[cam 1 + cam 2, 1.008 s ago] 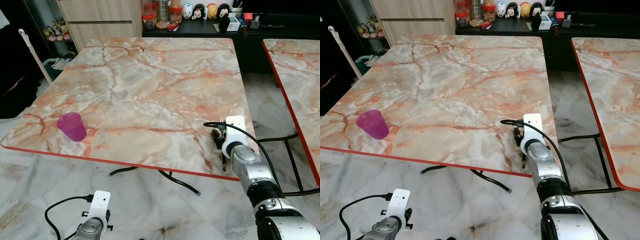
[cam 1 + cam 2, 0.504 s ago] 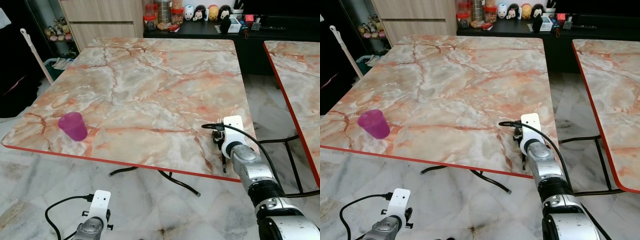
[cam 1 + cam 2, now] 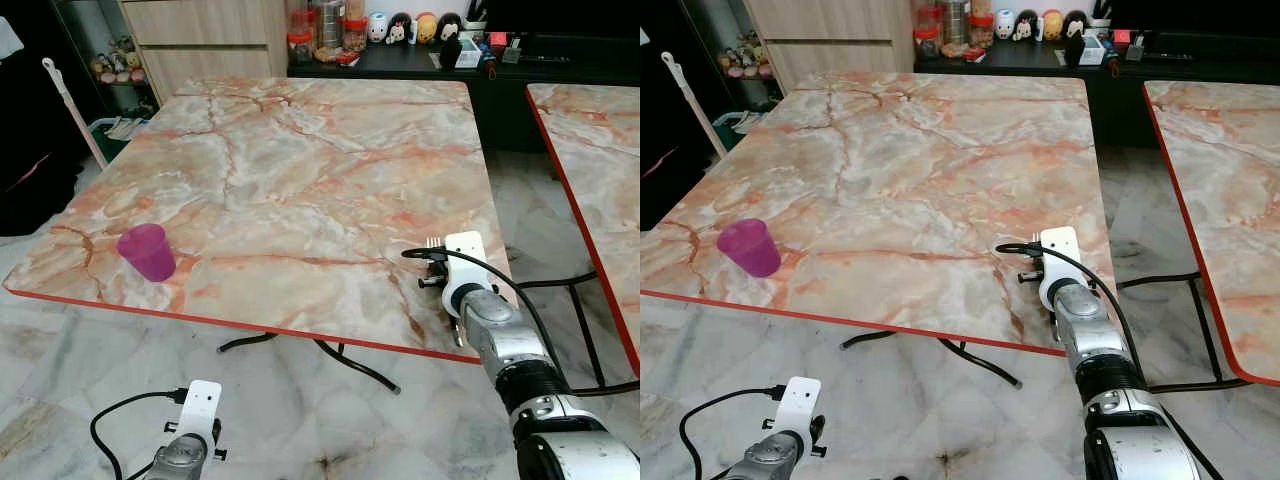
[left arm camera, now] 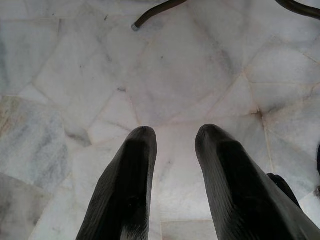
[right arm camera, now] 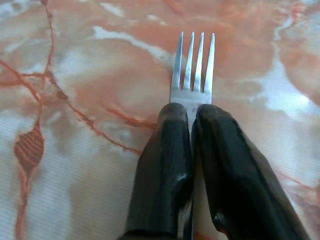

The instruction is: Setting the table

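My right gripper is shut on a silver fork, whose tines reach past the fingertips just above the marble table. In the eye views this gripper hovers over the table's front right corner, and the fork shows beside the white wrist. A purple cup stands upright near the front left edge, far from the fork. My left gripper hangs low over the tiled floor, open and holding nothing.
A second marble table stands to the right, across a narrow gap of floor. A dark sideboard with jars and figurines lines the back wall. Black table legs run under the front edge. A mop handle leans at the left.
My right gripper has crept slightly further over the table corner with the fork, whose tines now peek out beside the wrist. The left arm and the cup have stayed put.
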Available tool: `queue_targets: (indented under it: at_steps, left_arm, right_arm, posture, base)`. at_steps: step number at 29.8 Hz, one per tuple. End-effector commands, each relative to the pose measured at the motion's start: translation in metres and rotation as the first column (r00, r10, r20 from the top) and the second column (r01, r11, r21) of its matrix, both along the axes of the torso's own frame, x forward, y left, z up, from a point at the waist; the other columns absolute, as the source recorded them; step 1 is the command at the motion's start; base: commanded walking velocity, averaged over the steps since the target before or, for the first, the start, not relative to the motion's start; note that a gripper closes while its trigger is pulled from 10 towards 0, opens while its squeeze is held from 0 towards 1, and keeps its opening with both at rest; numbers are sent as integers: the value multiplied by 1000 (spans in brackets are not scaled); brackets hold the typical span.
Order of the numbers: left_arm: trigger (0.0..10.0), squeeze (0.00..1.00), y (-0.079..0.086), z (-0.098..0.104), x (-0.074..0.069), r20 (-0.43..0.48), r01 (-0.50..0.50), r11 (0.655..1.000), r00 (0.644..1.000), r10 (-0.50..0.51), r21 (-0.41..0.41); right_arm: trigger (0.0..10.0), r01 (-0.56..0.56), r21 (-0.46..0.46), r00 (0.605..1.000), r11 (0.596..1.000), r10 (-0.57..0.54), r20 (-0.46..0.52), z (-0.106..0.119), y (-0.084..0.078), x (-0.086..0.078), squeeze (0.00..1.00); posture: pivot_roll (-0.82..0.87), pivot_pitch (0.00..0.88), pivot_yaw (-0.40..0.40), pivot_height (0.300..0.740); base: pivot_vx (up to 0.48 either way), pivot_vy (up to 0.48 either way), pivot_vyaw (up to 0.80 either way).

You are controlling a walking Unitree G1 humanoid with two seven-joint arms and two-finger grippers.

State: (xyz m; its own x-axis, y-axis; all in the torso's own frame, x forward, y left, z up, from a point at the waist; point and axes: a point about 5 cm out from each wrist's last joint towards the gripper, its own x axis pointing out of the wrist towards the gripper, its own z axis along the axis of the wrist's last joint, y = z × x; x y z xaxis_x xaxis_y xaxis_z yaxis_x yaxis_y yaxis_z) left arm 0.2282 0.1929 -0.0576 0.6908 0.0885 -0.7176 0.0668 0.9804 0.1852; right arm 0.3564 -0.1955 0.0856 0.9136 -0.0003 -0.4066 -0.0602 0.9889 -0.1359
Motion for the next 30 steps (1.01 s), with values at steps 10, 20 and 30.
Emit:
queue_targets:
  at_steps: [10,20,30]
  left_arm:
    - [10000,0,2,-1,-2,-22,15,1000,1000,-15,5]
    - [10000,0,2,-2,-2,-24,19,1000,1000,-19,7]
    - [10000,0,2,-2,-2,-23,17,1000,1000,-17,10]
  right_arm:
    - [0,3,41,999,999,-1,-49,-18,0,-10,0]
    - [0,-1,66,999,998,-3,53,-6,-1,-5,0]
    - [10000,24,65,981,998,-36,190,17,-4,5,0]
  posture:
    - [-71,86,70,740]
    - [-69,78,72,740]
    - [-68,71,71,740]
  base:
    - [0,0,0]
    - [0,0,0]
    - [0,0,0]
